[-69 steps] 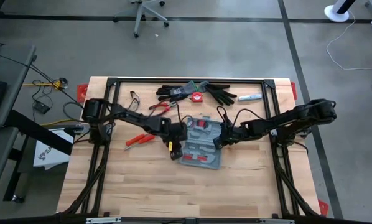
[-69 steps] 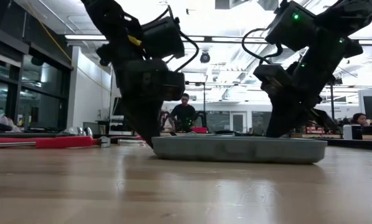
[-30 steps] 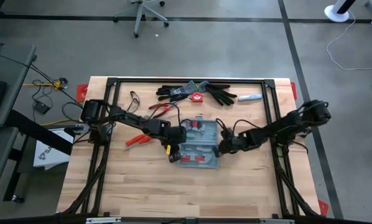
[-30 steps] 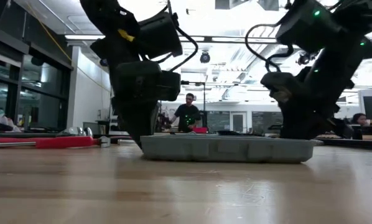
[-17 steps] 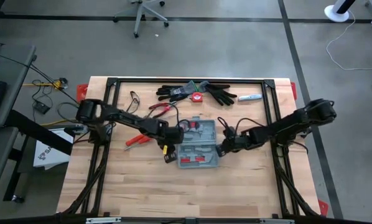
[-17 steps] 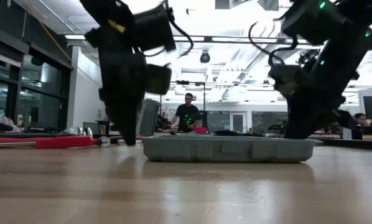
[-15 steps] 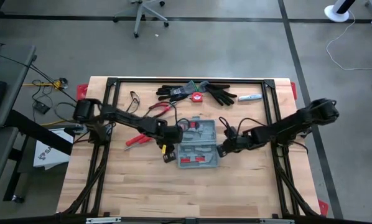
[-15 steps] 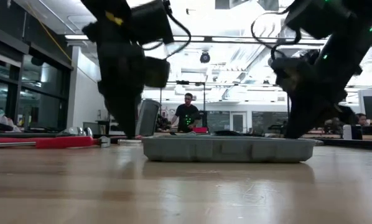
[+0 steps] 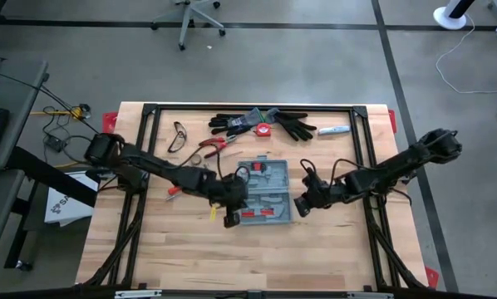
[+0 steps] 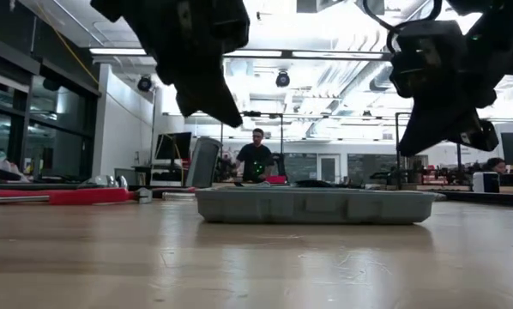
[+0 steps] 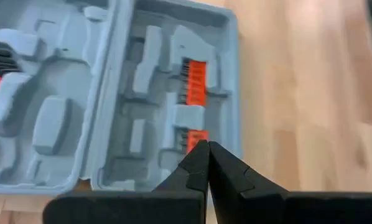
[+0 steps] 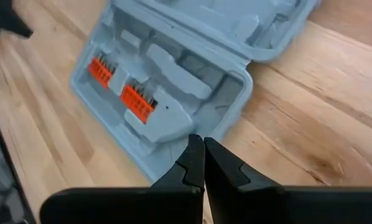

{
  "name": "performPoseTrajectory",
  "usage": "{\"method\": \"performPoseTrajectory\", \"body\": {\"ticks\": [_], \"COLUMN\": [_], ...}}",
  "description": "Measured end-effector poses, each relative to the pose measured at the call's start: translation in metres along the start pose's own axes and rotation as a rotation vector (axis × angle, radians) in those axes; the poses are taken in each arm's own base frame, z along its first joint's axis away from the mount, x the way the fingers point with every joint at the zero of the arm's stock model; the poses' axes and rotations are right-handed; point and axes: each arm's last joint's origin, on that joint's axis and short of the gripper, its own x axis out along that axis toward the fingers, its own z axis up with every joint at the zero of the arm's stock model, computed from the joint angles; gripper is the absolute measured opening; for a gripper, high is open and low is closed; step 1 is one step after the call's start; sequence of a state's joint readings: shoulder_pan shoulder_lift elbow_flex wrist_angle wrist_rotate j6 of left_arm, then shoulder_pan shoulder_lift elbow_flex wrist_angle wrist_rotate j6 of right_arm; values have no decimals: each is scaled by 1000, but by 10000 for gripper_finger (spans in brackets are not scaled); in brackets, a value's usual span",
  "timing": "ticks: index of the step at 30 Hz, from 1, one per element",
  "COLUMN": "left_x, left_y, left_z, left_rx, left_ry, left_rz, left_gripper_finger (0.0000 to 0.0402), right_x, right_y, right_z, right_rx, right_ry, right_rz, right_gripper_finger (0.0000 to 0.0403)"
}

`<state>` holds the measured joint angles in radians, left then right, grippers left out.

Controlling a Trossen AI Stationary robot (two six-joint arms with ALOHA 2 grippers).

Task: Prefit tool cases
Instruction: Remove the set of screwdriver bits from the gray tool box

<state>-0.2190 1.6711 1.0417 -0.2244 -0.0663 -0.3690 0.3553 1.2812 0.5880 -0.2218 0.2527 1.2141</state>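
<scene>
The tool case point(image 9: 263, 193) is lying open and flat near the middle of the table point(image 9: 332, 257), and you are looking at it caught between your two arms — the left gripper point(image 9: 229, 218) is hanging at its near-left corner, the right gripper point(image 9: 302, 204) is hanging just off its right edge. Going from the left: your left fingers are pressed together with nothing in them, and the wrist camera is showing the case's grey trays and orange bit strips point(image 11: 194, 78) lying directly ahead of the tips. In the middle, the case's long axis is running away from you toward the far edge, hinge line crossing left to right. On the right, those fingers are also closed on nothing, pointing in at the tray's corner. From table level both grippers are floating above the case, not touching it. The left one is looking slightly nearer — I judge it better placed for the next nudge or lid lift.
</scene>
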Motion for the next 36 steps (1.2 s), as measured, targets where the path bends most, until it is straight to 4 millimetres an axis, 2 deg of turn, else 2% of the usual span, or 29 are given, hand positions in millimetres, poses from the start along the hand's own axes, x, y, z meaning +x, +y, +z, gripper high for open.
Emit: {"method": "performPoseTrajectory", "body": {"ticks": [6,12,17,20,25,28,36], "left_x": [10,13,13,13,13,13,40], "left_y": [-6,-3,-1,2,2,4,1], "left_z": [-2,-7,-6,-5,-5,-5,-12], "left_rx": [-39,-32,67,97,199,203,169], "left_ry": [-7,43,20,19,21,31,106], "left_rz": [-36,3,45,62,69,45,-3], "left_gripper_finger": [29,107,175,202,209,205,198], "right_x": [0,0,0,1,2,3,4], "right_y": [0,0,0,0,-2,-2,-4], "right_z": [0,-1,0,2,9,13,20], "right_rx": [-72,-97,-95,-96,-83,-75,-71], "right_ry": [0,20,12,-9,-30,-48,-69], "right_rz": [2,9,6,3,-2,6,4], "right_gripper_finger": [0,0,0,0,0,0,0]}}
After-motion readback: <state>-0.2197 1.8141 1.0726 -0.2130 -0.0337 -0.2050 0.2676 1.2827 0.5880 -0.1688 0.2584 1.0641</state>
